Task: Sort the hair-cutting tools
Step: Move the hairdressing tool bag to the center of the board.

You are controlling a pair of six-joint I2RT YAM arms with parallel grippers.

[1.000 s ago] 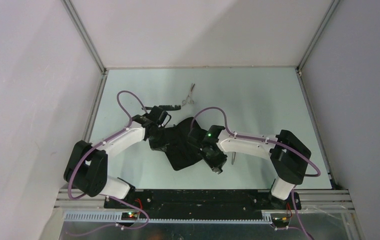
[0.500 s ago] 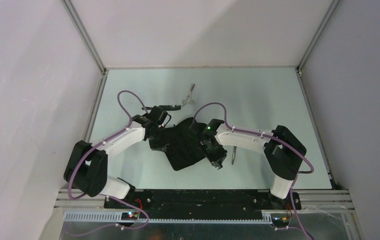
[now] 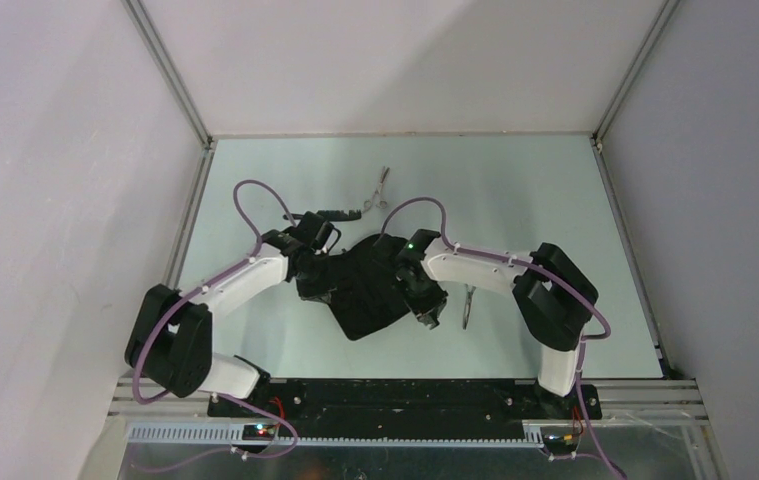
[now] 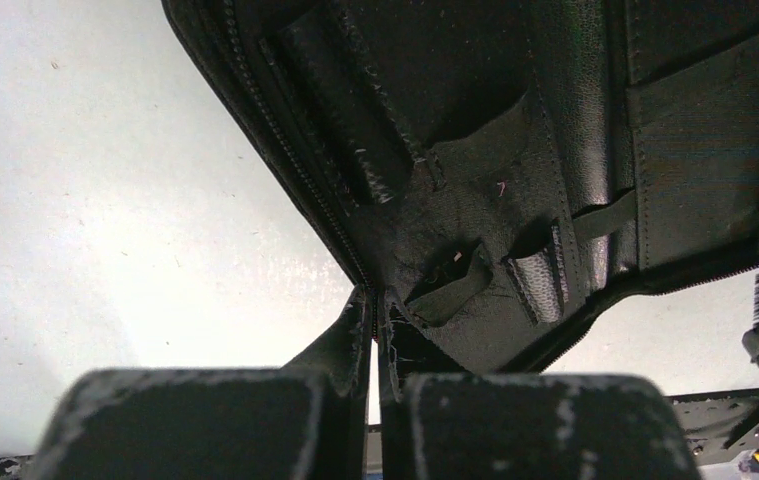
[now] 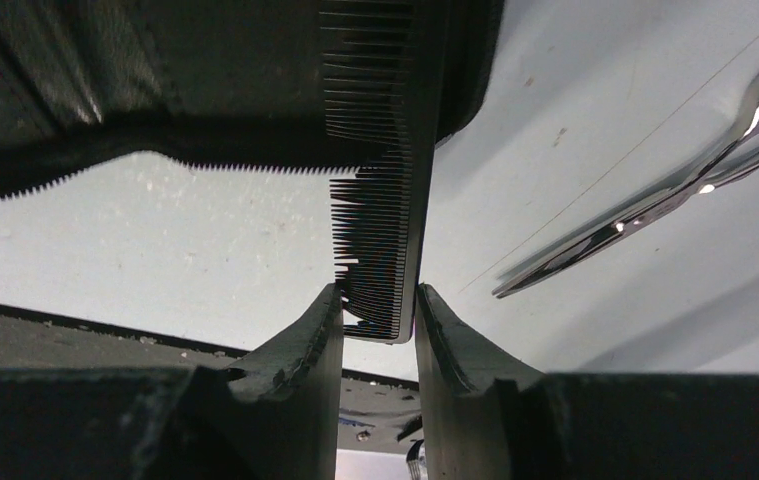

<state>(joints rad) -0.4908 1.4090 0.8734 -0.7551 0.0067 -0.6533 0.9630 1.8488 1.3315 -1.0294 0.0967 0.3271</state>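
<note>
Right hand (image 5: 379, 312) pinches the near end of a black comb (image 5: 380, 200), whose far end lies against the open black case (image 5: 205, 70). Left hand (image 4: 373, 318) is pressed together on the case's zipper edge, which I judge steadies it on the worktop (image 4: 105, 220). I would push the comb straight along its length, teeth level so they don't snag the fabric, staying off the scissors (image 5: 655, 205) lying nearby.

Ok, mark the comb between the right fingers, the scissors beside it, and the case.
comb (image 5: 380, 230), right wrist view, on its teeth
scissors (image 5: 635, 215), right wrist view, on the blades
case (image 3: 360, 295), top view, bare fabric middle
</note>
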